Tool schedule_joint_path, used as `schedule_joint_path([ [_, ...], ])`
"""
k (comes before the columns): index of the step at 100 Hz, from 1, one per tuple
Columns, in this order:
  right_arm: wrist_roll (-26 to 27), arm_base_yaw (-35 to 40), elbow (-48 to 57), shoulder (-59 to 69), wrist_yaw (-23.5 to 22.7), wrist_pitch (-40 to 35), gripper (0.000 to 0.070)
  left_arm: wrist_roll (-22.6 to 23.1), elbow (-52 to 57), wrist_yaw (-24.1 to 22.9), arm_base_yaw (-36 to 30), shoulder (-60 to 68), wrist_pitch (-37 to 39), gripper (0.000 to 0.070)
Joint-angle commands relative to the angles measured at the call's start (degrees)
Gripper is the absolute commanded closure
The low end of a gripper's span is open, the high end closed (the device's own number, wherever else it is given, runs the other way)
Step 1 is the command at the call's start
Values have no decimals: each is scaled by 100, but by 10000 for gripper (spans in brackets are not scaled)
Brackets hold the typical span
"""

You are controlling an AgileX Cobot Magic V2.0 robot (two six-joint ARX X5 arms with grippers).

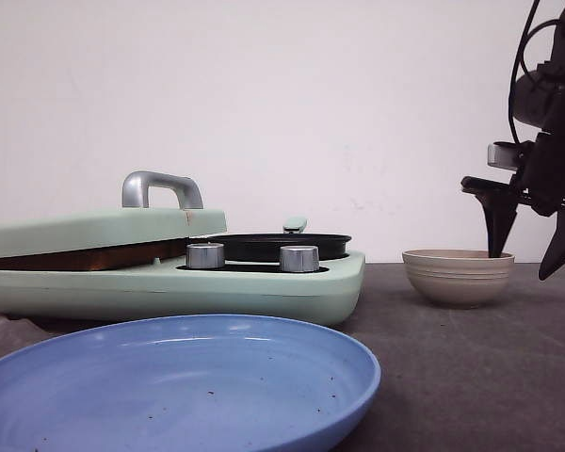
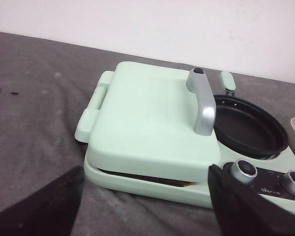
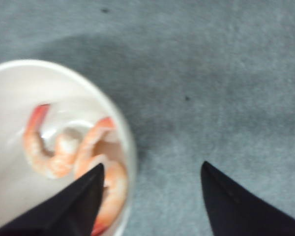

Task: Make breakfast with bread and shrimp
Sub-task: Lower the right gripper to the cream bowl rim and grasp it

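Note:
The bread shows only as a brown edge point(image 1: 85, 256) in the gap under the shut lid point(image 2: 147, 113) of the mint-green breakfast maker; a thin sliver of bread point(image 2: 179, 183) peeks out in the left wrist view. Orange-red shrimp point(image 3: 32, 145) lie curled in the beige ribbed bowl point(image 1: 457, 278) at the right. My right gripper point(image 3: 152, 163) is open straddling the bowl's rim, one finger point(image 3: 78, 201) over the shrimp, the other over the cloth. In the front view the right gripper point(image 1: 520, 266) dips one tip into the bowl. My left gripper point(image 2: 146, 167) is open, facing the maker's front edge.
A large blue plate point(image 1: 292, 377) lies at the front. The maker has a silver handle point(image 1: 160, 188), a black round pan point(image 1: 273, 247) on its right side and two silver knobs point(image 1: 299, 258). A grey cloth point(image 1: 471, 377) covers the table.

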Motion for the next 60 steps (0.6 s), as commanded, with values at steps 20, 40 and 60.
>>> schedule_joint_path([
  [20, -98, 24, 142, 284, -116, 31, 373, -13, 2, -13, 7, -2, 68, 267],
  [40, -83, 94, 144, 393, -518, 83, 700, -15, 2, -15, 7, -2, 66, 267],
  [60, -87, 96, 149, 57, -828, 201, 700, -15, 2, -15, 7, -2, 66, 267],
])
